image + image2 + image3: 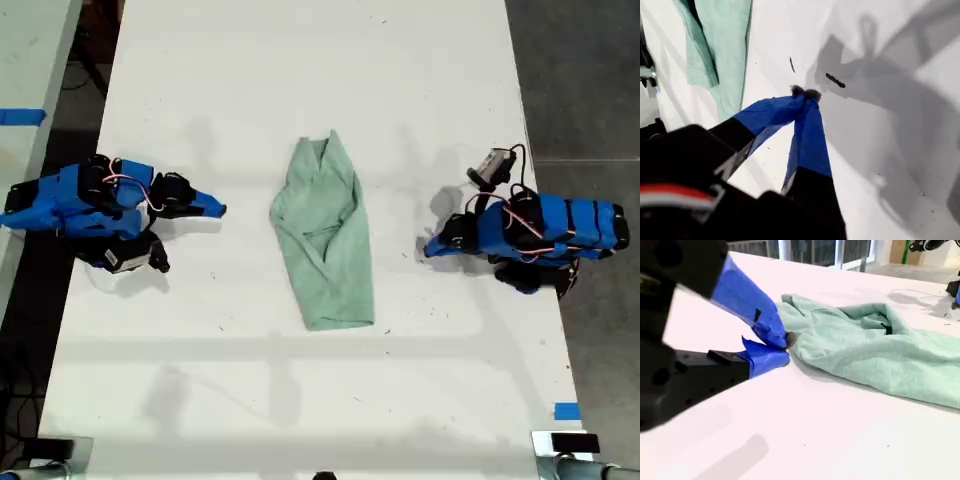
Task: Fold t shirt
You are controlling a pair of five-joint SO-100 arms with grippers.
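The t shirt (pixel 325 235) is pale mint green and lies wrinkled in a long bundle in the middle of the white table, with its narrow collar end toward the exterior view's top. My first gripper (pixel 430 248) rests low at the exterior view's right and points at the shirt, a short gap away. Its blue jaws (pixel 805 94) are shut with nothing between them, and the shirt (pixel 725 40) lies beyond them. My second gripper (pixel 218 209) lies at the exterior view's left, also a short gap from the shirt. It is shut (pixel 785 347) and holds nothing, just short of the shirt's (pixel 865 350) end.
The white table (pixel 300 60) runs past the exterior view's top. Another table with blue tape (pixel 20 116) stands at that view's left, across a dark gap. A blue tape mark (pixel 567 411) sits near the lower right edge. Soft shadows fall around both arms.
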